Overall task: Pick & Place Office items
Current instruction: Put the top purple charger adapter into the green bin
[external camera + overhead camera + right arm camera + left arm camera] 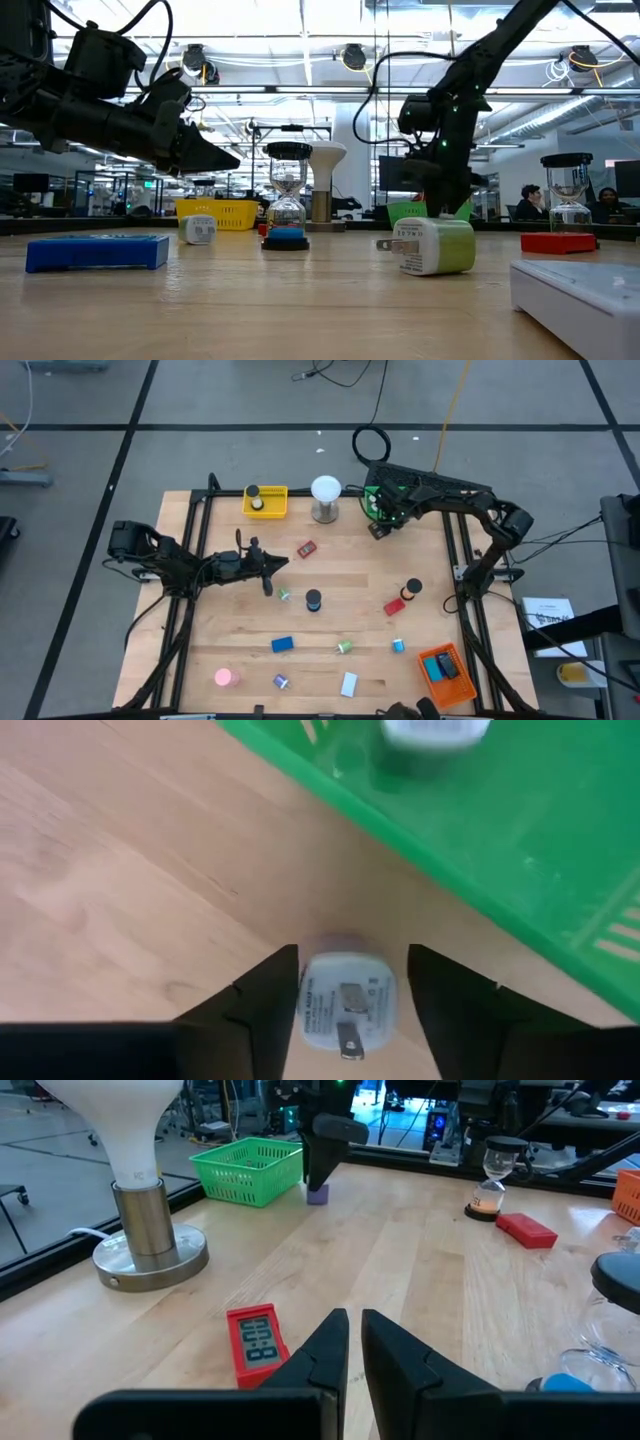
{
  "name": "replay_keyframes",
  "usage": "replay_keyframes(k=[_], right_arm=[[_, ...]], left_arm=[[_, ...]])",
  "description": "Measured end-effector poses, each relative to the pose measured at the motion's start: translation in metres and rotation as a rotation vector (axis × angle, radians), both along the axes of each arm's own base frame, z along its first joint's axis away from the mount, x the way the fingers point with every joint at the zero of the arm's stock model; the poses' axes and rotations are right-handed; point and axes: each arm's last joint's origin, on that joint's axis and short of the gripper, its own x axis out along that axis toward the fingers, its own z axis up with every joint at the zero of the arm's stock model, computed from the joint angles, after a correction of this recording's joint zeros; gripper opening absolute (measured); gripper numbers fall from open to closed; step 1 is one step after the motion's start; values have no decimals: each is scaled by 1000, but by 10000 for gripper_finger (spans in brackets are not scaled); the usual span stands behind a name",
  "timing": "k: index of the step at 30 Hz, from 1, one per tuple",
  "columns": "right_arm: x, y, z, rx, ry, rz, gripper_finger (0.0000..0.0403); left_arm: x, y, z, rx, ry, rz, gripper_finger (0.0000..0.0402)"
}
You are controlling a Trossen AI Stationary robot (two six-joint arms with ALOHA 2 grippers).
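Charger plug (345, 1000), small, rigid and probably light, sits between the right gripper's (345, 1010) spread fingers; flat sides look best for gripping.

Digits "8:88"-like on the red timer (255, 1346); other print illegible.

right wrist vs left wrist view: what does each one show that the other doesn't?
Right wrist only: the right gripper with jaws apart around a small white-and-lilac plug adapter standing on the wood, and another adapter inside the green tray.

Left wrist only: the left gripper shut and holding nothing, a red digital timer, the white ball lamp on its metal stand, an hourglass and a red block.

Both: the green tray, the lilac adapter beside it and the wooden table.
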Motion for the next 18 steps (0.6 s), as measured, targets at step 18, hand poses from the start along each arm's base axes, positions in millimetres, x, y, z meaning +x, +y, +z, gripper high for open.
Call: replay_keyframes(k=[18], right_arm=[[12,30,40,-74,-1,119,232]], left_arm=[[0,0,0,0,0,0,37]])
